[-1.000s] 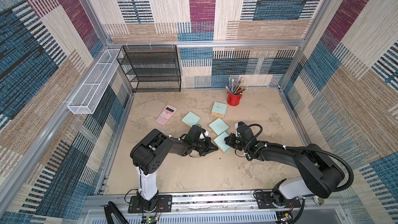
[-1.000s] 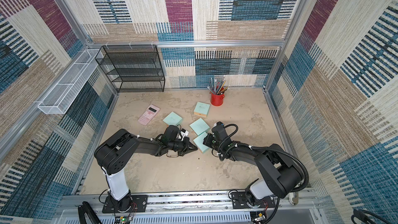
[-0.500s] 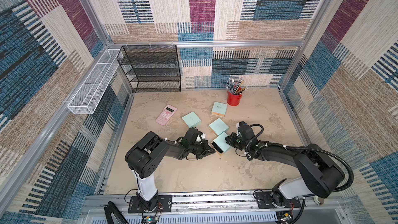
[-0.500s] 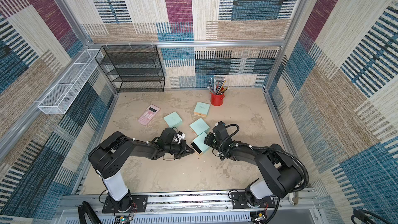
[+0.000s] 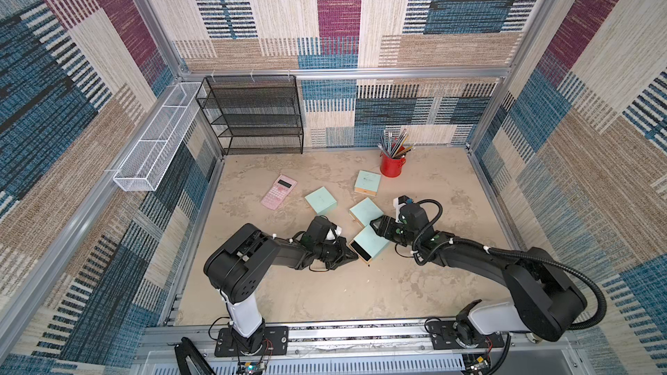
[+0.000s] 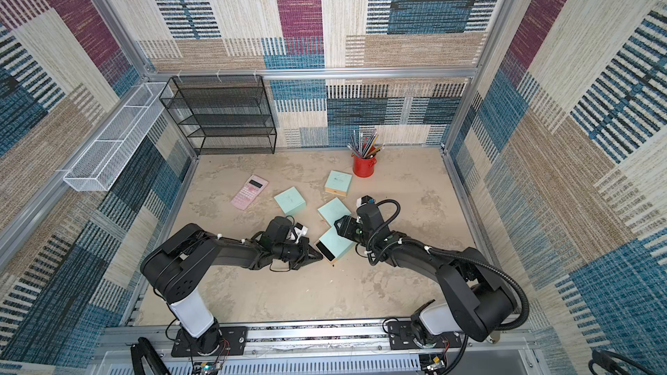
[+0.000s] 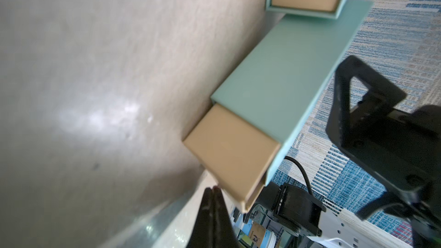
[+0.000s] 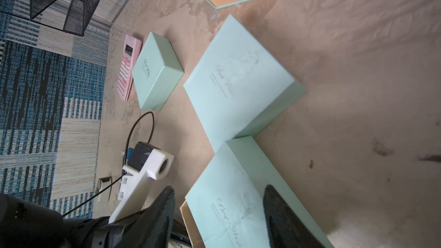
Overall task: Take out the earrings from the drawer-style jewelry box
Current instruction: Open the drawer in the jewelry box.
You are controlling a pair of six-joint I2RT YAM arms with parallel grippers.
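Observation:
The drawer-style jewelry box [image 5: 374, 240] [image 6: 338, 242] is a mint-green sleeve lying on the table. Its tan drawer [image 5: 361, 251] [image 7: 229, 153] sticks partly out, and its inside looks black in both top views. My left gripper [image 5: 355, 254] [image 7: 212, 190] is shut at the drawer's front, with a tiny reddish tab pinched at its tips. My right gripper [image 5: 379, 228] [image 8: 222, 211] is open at the far end of the sleeve [image 8: 229, 187]. Its fingers [image 8: 164, 211] are raised above the sleeve. The earrings are hidden.
Three more mint boxes [image 5: 320, 200] [image 5: 366, 211] [image 5: 367, 182] lie just behind, one touching the held box. A pink calculator [image 5: 278, 191], a red cup of pencils [image 5: 392, 165], a black mesh shelf [image 5: 256, 117] and a white wire basket [image 5: 155, 138] stand toward the back and left.
The drawer has slid out of its sleeve as my left gripper drew back toward its base. The right gripper's jaws, shut before, now stand wide apart.

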